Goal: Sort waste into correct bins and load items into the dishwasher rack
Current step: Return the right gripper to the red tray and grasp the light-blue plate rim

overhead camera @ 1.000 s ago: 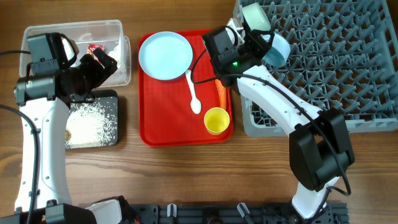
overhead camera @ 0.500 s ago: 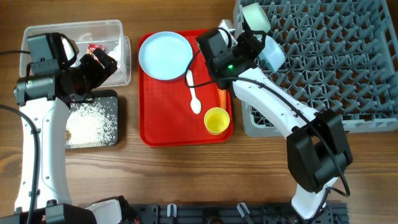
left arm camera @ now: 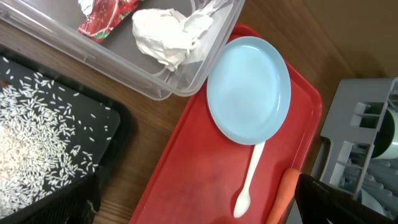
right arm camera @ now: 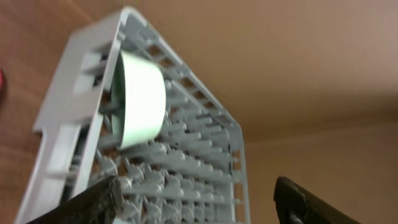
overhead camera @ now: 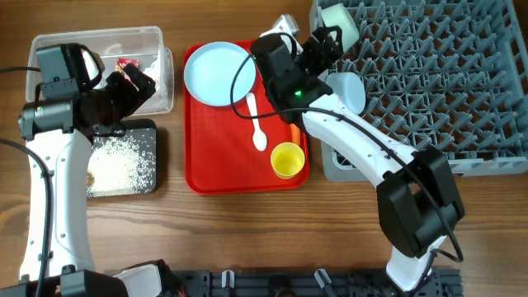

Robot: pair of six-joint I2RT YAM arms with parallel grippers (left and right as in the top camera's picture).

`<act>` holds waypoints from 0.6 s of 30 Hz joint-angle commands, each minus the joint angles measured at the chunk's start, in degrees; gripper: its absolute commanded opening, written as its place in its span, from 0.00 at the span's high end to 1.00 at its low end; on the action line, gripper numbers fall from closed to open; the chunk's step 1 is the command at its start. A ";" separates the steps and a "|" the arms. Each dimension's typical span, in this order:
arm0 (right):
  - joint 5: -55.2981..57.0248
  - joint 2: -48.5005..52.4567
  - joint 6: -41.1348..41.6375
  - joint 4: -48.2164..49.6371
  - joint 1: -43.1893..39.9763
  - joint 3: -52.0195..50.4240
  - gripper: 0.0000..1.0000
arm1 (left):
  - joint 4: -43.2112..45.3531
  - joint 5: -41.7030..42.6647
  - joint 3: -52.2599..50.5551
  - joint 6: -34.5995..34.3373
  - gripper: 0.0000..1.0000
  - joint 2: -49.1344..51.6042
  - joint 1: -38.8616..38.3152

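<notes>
The overhead camera looked straight down on the wooden tabletop (overhead camera: 247, 223), taking in both arms, the clear tub (overhead camera: 132, 30), the red tray (overhead camera: 223, 157) and the dishwasher rack (overhead camera: 462, 82). The left wrist camera looked down from closer, sharing the tub, the tray, the pale-blue plate (overhead camera: 219, 74) and the rack's corner. The right wrist camera, tilted and close, faced along the rack, sharing its mint bowl (right arm camera: 140, 99) with the overhead view.

Wooden table (overhead camera: 247, 223), tub (overhead camera: 140, 37), black tray (overhead camera: 148, 132), red tray (overhead camera: 223, 157), rack (overhead camera: 462, 99)
</notes>
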 commanded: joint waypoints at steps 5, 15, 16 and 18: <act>-33.44 -9.94 24.46 -7.67 0.98 3.58 0.06 | 0.09 0.68 0.33 -0.33 0.00 0.37 0.15; -71.69 -10.60 45.55 -17.64 0.07 3.61 0.00 | 0.09 0.68 0.33 -0.31 0.00 0.37 0.15; -71.67 -10.60 46.18 -17.75 -0.11 3.69 0.00 | 0.09 0.68 0.33 -0.31 0.00 0.37 0.15; -72.02 -10.56 49.35 -18.03 -0.81 4.28 0.01 | 0.09 0.68 0.33 -0.31 0.00 0.37 0.15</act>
